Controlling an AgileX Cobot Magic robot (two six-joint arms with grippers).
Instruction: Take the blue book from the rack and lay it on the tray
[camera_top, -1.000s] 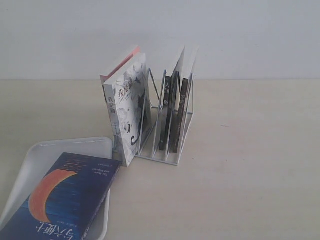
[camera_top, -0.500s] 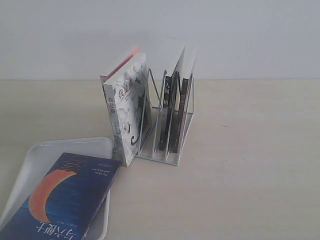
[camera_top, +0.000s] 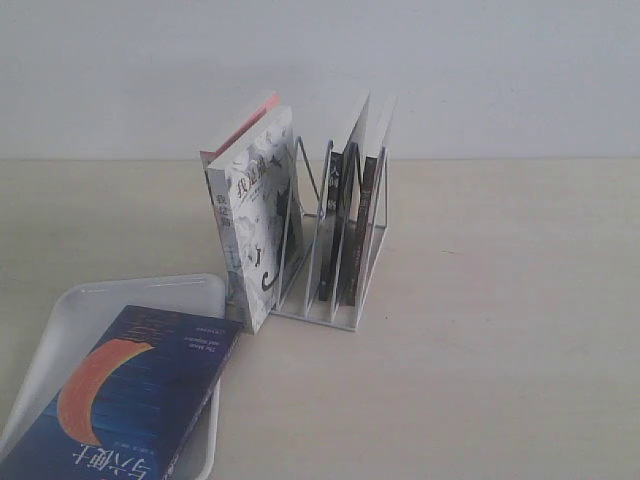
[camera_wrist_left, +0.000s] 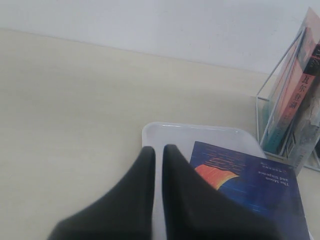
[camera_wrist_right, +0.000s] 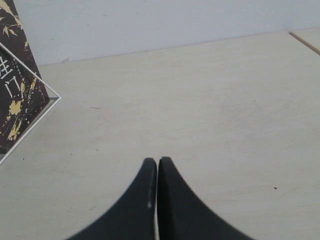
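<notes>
The blue book (camera_top: 125, 400) with its orange-red crescent lies flat, cover up, on the white tray (camera_top: 110, 292) at the lower left of the exterior view. It also shows in the left wrist view (camera_wrist_left: 250, 182), resting on the tray (camera_wrist_left: 170, 132). My left gripper (camera_wrist_left: 158, 148) hovers over the tray's edge, beside the book, shut and holding nothing. My right gripper (camera_wrist_right: 157, 161) is shut over bare tabletop, empty. Neither gripper appears in the exterior view. The white wire rack (camera_top: 340, 255) stands mid-table.
A white-grey illustrated book (camera_top: 258, 235) leans at the rack's left end, with a pink-edged book behind it. Two black-spined books (camera_top: 345, 225) stand in the rack's right slots. A dark book with gold marks (camera_wrist_right: 17, 85) shows in the right wrist view. A pale wall runs behind.
</notes>
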